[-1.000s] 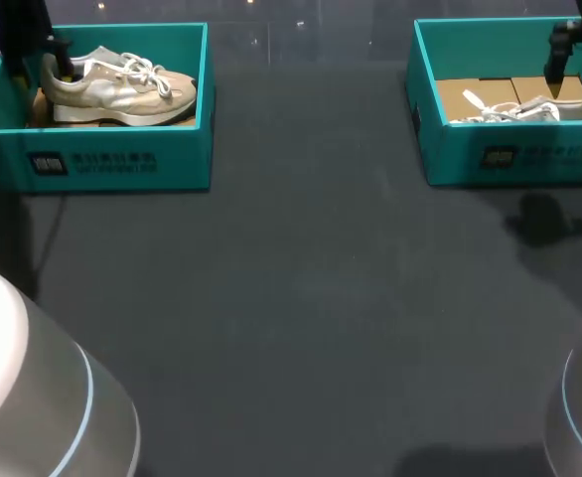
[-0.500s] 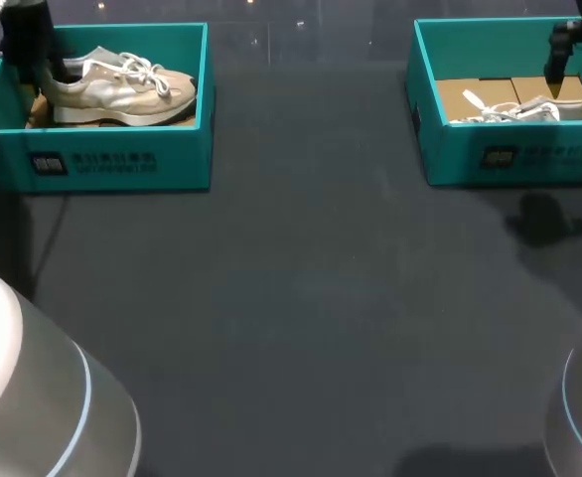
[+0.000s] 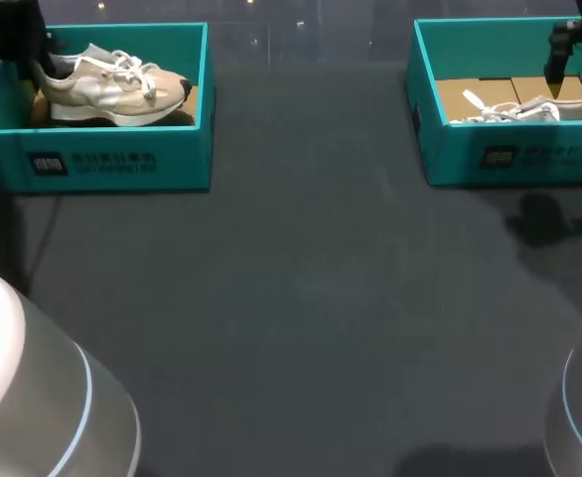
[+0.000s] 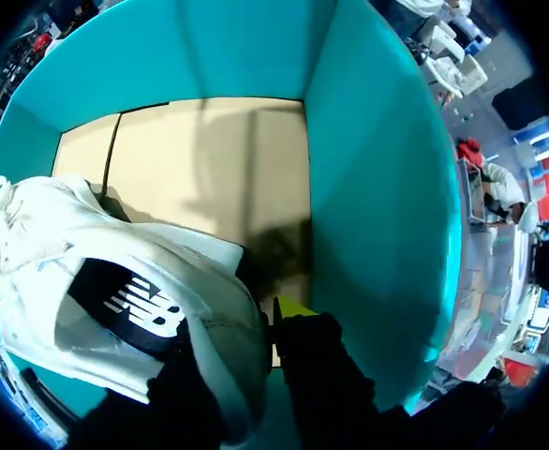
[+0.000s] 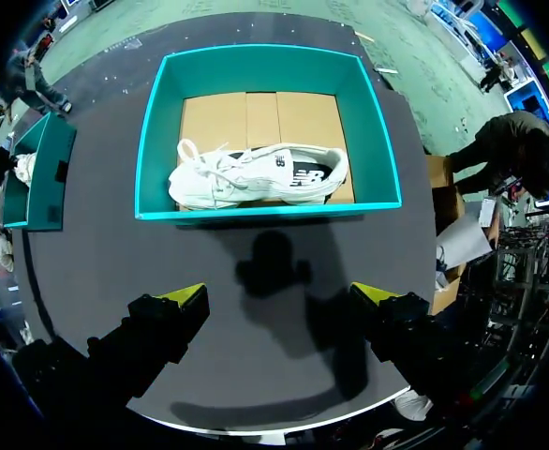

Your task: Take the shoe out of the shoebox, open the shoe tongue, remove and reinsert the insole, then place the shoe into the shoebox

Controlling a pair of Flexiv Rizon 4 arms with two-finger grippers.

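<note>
Where the dark grey table (image 3: 301, 298) fills the middle of the head view, its matte surface lies bare between two teal boxes, and a soft blurred shadow (image 3: 544, 219) falls on it just in front of the right box (image 3: 509, 159), at the upper right of the frame. The left box (image 3: 112, 159) stands at the upper left, well apart from the other. Both boxes are open at the top and floored with brown cardboard.

The beige shoe (image 3: 112, 84) is inside the left box, lying lengthwise with its toe toward the box's right wall and its heel at the left end. The left gripper (image 4: 251, 342) is down in that box at the heel. In the left wrist view the back edge of the heel runs between the two dark fingers, one yellow tip showing just beside it, so the gripper is clamped on the beige shoe. The teal wall rises close beside the gripper, and the cardboard floor shows ahead of the shoe.

The white shoe (image 5: 256, 178) sits upright in the right box, laces loose, untouched. The right gripper (image 5: 282, 298) hangs high above the table on the near side of that box, its fingers wide apart and holding nothing.
</note>
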